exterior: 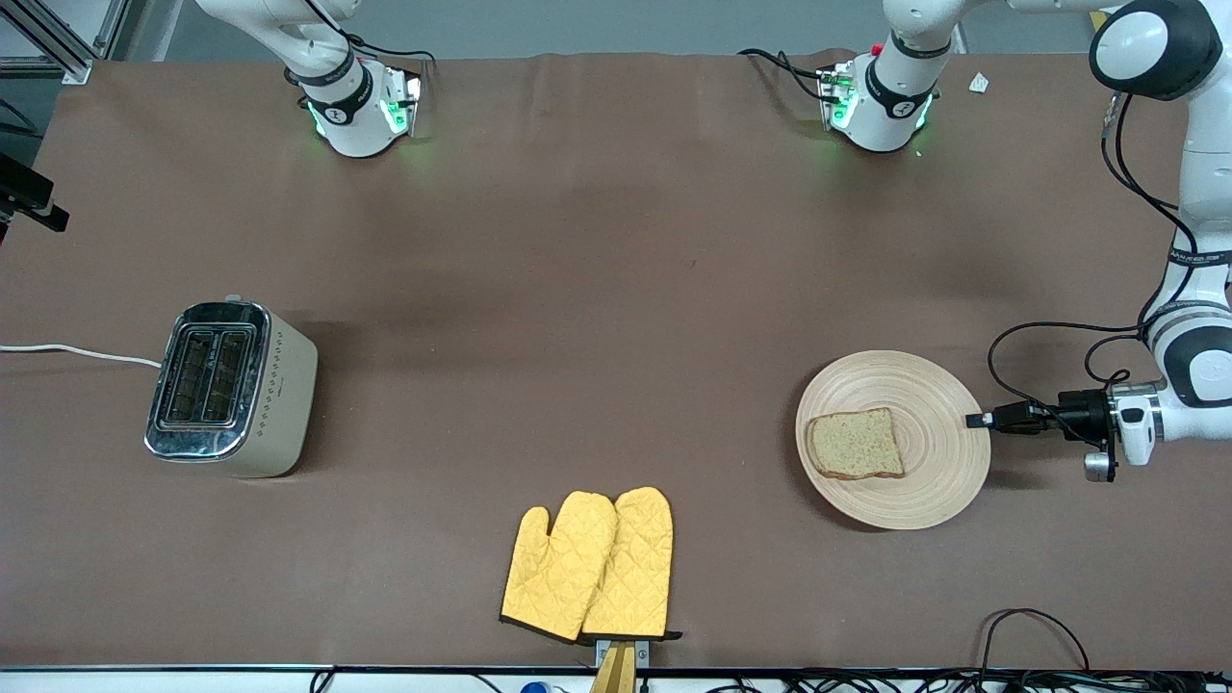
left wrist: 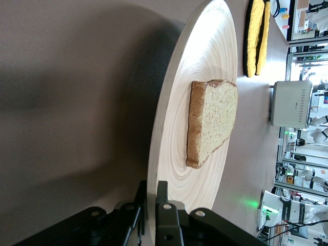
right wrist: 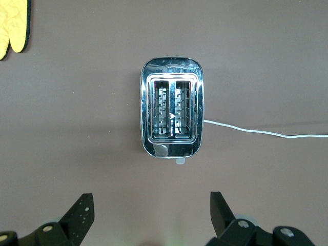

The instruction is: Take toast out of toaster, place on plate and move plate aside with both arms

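Front view: my left end effector [exterior: 980,421] reaches in level, clenched on the plate [exterior: 929,481] rim beside the toast [exterior: 856,443]; my right end effector [right wrist: 151,212] hangs released over the toaster [right wrist: 172,114], out of frame.

Even, diffuse overhead light is seen across the brown table [exterior: 597,289] in the front view, with a soft shadow cast beside the toaster [exterior: 231,390] and a thin one under the plate [exterior: 938,481]; green glow is thrown onto the cloth around both arm bases. In the left wrist view a broad dark shadow is laid over the table, the plate rim is washed pale by glare, and the near gripper parts are rendered blurred. In the right wrist view bright reflections are carried by the toaster's chrome top.
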Tool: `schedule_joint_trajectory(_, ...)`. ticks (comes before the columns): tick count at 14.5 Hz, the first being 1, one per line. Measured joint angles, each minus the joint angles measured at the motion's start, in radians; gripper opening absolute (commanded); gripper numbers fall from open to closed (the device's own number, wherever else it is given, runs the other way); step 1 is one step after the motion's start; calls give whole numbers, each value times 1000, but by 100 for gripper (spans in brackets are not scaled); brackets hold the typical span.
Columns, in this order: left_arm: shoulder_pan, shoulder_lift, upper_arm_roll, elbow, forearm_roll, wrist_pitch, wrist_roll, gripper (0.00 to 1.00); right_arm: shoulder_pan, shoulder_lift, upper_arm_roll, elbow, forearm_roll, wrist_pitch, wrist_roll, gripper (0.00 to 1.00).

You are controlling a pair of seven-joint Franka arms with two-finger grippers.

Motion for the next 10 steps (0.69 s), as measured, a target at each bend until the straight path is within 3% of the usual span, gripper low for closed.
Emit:
schedule_joint_trajectory(3, 0, 0, 0, 1, 0, 0, 0, 60, 0, 0, 0, 0, 0, 0, 0, 100)
schedule_joint_trajectory(4, 0, 1, 1, 3, 0, 0, 0, 87, 0, 0, -1, 0, 0, -1, 0, 100)
schedule_joint_trajectory(5, 0, 1, 1, 6, 0, 0, 0, 100, 0, 0, -2, 1, -1, -6, 0, 100)
schedule_joint_trajectory(7, -1, 1, 4, 15, 11, 0, 0, 100, -1, 0, -5, 4, -1, -16, 0, 100)
schedule_joint_trajectory(10, -8, 0, 5, 80, 128, 0, -2, 100, -1, 0, -12, 11, -2, -17, 0, 100)
